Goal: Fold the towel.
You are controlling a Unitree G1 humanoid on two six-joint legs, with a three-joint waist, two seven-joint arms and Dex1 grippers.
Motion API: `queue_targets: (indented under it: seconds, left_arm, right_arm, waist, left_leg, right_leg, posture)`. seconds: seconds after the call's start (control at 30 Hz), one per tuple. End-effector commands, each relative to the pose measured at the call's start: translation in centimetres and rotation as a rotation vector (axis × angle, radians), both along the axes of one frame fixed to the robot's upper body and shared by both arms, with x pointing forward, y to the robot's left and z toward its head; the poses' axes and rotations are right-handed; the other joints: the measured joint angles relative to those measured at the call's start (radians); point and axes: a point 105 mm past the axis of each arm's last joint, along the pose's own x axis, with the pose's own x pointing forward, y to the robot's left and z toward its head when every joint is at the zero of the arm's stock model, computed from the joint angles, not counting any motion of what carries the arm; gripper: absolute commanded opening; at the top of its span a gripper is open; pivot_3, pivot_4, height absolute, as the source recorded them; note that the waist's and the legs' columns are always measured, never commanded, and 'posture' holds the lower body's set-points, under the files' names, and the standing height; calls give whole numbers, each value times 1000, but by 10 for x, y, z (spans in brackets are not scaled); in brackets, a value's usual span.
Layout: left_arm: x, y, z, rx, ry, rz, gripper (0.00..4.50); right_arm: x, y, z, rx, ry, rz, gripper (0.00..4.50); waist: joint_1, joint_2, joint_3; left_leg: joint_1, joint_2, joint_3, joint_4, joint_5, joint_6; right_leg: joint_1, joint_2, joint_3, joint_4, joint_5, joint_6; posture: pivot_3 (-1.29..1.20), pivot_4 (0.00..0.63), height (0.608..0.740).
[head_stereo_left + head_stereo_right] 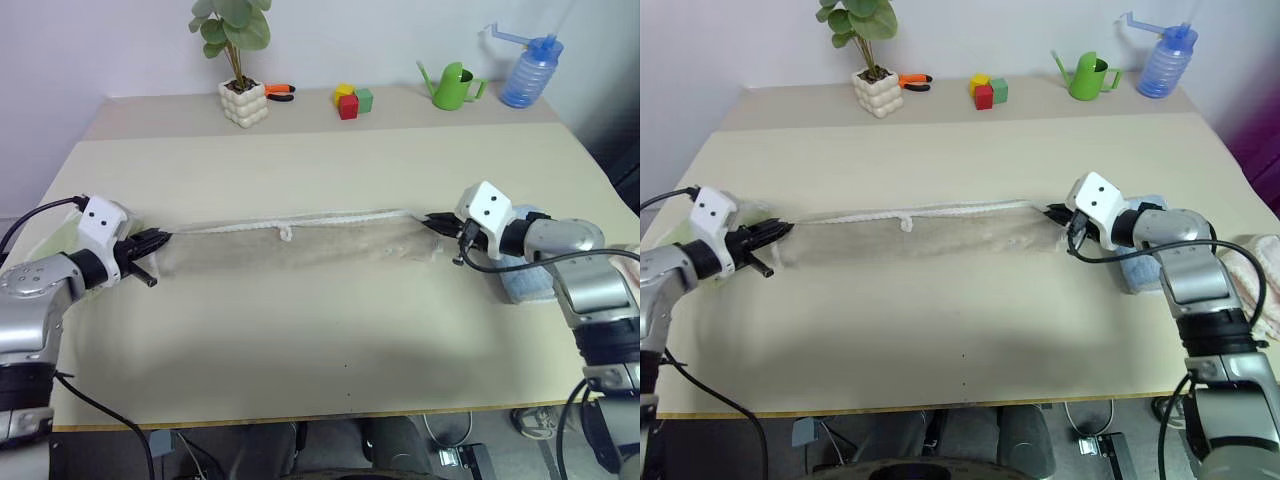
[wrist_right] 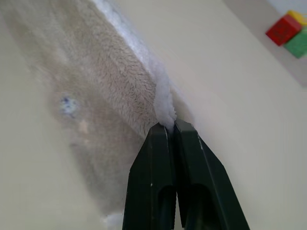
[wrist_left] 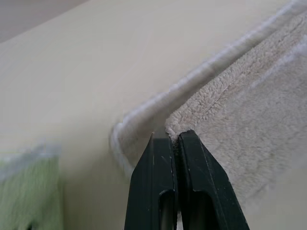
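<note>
— While I look through the head cameras, what have you got?

— I see the towel (image 1: 300,243) stretched in a long narrow band across the middle of the tabletop (image 1: 320,340), its whitish corded edge along the far side with a small loop near the middle. My left gripper (image 1: 160,239) pinches one end and my right gripper (image 1: 432,222) the other. A light green towel (image 1: 62,238) lies beside the left arm, and a light blue towel (image 1: 525,283) sits under the right arm. Along the far edge stand a potted plant (image 1: 240,60), coloured blocks (image 1: 350,100), a green watering can (image 1: 452,87) and a blue spray bottle (image 1: 530,68).

— And the left wrist view?

— The jaws are pressed together on a plush fold at the towel's end, beside the corner where the corded edge curls round. A bit of green cloth shows at the side.

— Right wrist?

— Same story: jaws clamped on the white edging at the towel's end. I can make out a small dark mark (image 2: 68,104) on the pile, probably embroidery, though it's too blurred to be sure. The blocks appear far off.
</note>
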Motion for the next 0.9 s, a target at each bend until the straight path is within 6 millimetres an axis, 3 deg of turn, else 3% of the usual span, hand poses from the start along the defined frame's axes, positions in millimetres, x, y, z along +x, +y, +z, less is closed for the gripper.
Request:
queue_targets:
  seconds: [0.03, 0.4, 0.43, 0.53, 0.7, 0.9]
  left_arm:
    - [7, 5, -3, 24, 0, 3, 0]
    - [9, 13, -18, 1, 41, 35, 0]
    - [8, 14, -18, -1, 40, 37, 290]
    - [6, 16, -18, -13, 35, 54, 1414]
    - [11, 21, -7, -42, -51, 134, 3927]
    - [14, 23, 16, -192, -173, 224, 3927]
  right_arm:
    - [14, 2, 9, 0, -58, -21, 50]
    - [27, 14, 1, 41, -52, -26, 50]
    - [29, 14, 1, 56, -45, -33, 16]
    - [32, 13, 3, 67, -59, -49, 932]
    - [42, 4, 12, 50, -151, -129, 3415]
    - [36, -4, 19, 66, -186, -160, 3415]
  waist:
    - [-4, 0, 0]
    - [-21, 0, 0]
    - [-21, 0, 0]
    - [-22, 0, 0]
    - [-22, 0, 0]
    - [-21, 0, 0]
  left_leg:
    - [0, 0, 0, 0, 0, 0]
    - [-1, 0, 0, -1, 0, -1]
    - [-1, 0, 0, -1, 0, -1]
    - [-1, 0, 0, -1, 1, -1]
    - [-1, 0, 0, -1, 1, -1]
    - [-1, 0, 0, 0, 1, -1]
  right_leg:
    - [0, 0, 0, 0, 0, 0]
    - [-2, 0, 0, 1, 0, 0]
    - [-2, 0, 0, 1, 0, 0]
    - [-2, 0, 1, 1, 0, 0]
    - [-2, 0, 1, 2, 0, 0]
    - [-2, 0, 1, 2, 0, 0]
  posture:
    - [0, 150, 731]
    - [0, 150, 731]
    - [0, 150, 731]
    - [0, 150, 731]
    - [0, 150, 731]
    - [0, 150, 731]
